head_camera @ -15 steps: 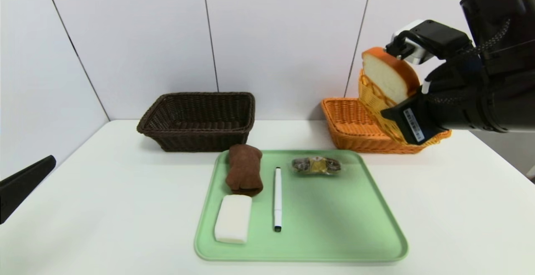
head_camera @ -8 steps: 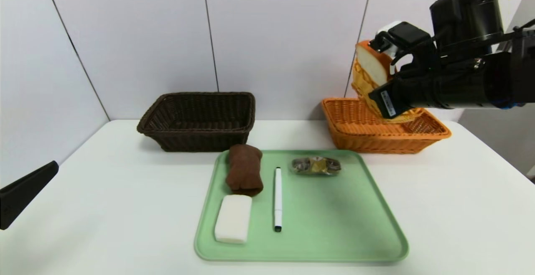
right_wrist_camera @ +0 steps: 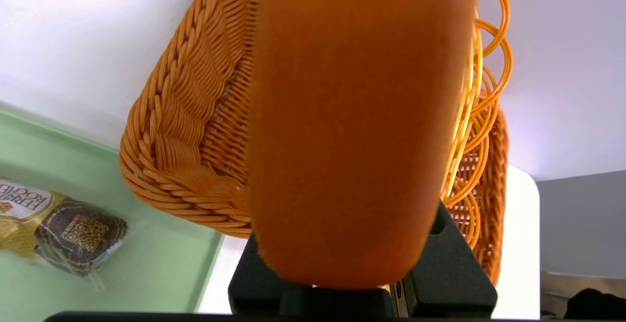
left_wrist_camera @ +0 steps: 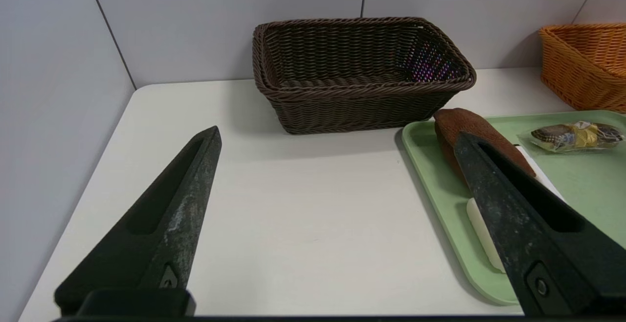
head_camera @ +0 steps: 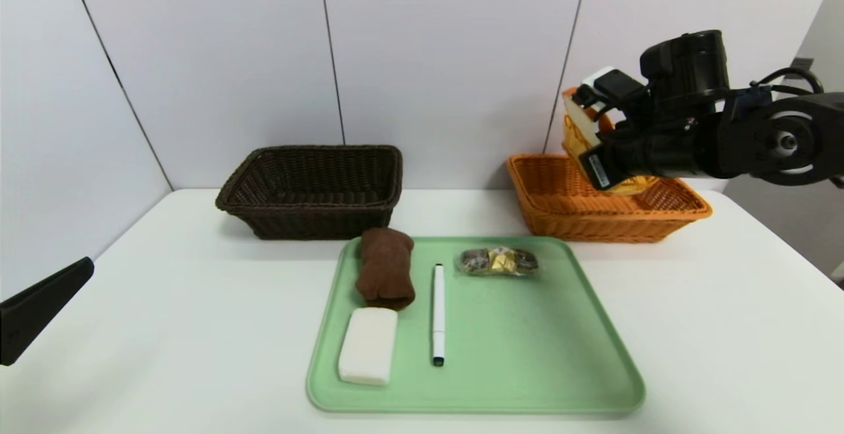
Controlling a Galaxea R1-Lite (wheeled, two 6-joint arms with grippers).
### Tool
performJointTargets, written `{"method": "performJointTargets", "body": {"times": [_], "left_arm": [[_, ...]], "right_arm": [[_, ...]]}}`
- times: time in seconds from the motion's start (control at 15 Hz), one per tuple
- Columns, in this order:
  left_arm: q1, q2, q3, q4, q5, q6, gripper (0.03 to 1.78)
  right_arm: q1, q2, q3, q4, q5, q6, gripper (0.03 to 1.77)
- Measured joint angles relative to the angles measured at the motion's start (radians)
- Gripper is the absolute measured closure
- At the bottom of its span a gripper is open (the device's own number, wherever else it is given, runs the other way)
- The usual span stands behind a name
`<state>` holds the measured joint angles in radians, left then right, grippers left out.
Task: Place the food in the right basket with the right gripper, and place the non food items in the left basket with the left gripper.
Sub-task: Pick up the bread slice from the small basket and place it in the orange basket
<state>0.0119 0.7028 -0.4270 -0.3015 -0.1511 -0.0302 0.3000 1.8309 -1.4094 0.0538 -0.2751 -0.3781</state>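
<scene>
Black throughout. On the right arm (head_camera: 758, 137): fat cylindrical joint housings, matte shells, a round hub with a pale central bolt near the frame edge, thin dark cables looping over the top, a hint of blue behind them. Near the right gripper (head_camera: 589, 142): a white block capped in black, plus a white printed label on the lower black finger. On the left gripper (left_wrist_camera: 337, 138): two long tapering wedge fingers, scuffed grey, each hollowed by a recessed slot, one small screw at each base

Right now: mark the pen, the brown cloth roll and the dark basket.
white marker pen (head_camera: 438, 310), head view, mid barrel.
rolled brown cloth (head_camera: 385, 266), head view, middle of the roll.
dark brown wicker basket (left_wrist_camera: 364, 98), left wrist view, front rim.
</scene>
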Motion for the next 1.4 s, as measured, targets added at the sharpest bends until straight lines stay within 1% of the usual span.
{"method": "performJointTargets", "body": {"times": [0.13, 0.27, 0.67, 1.07, 1.4], "left_arm": [[0.0, 0.0, 0.001, 0.0, 0.0, 0.0, 0.12], [0.0, 0.001, 0.002, 0.0, 0.0, 0.0, 0.12], [0.0, 0.001, 0.003, 0.001, 0.0, 0.001, 0.12], [0.0, 0.003, 0.003, 0.001, 0.0, 0.002, 0.12], [0.0, 0.004, 0.007, 0.001, 0.0, 0.002, 0.12]], "right_arm": [[-0.015, 0.024, -0.001, -0.006, 0.013, 0.0, 1.38], [-0.02, 0.05, -0.002, -0.037, 0.019, -0.001, 1.38], [-0.004, 0.115, -0.002, -0.109, 0.025, -0.004, 1.39], [0.021, 0.156, -0.001, -0.119, 0.023, 0.002, 1.39], [0.023, 0.175, -0.002, -0.12, 0.012, 0.002, 1.39]]}}
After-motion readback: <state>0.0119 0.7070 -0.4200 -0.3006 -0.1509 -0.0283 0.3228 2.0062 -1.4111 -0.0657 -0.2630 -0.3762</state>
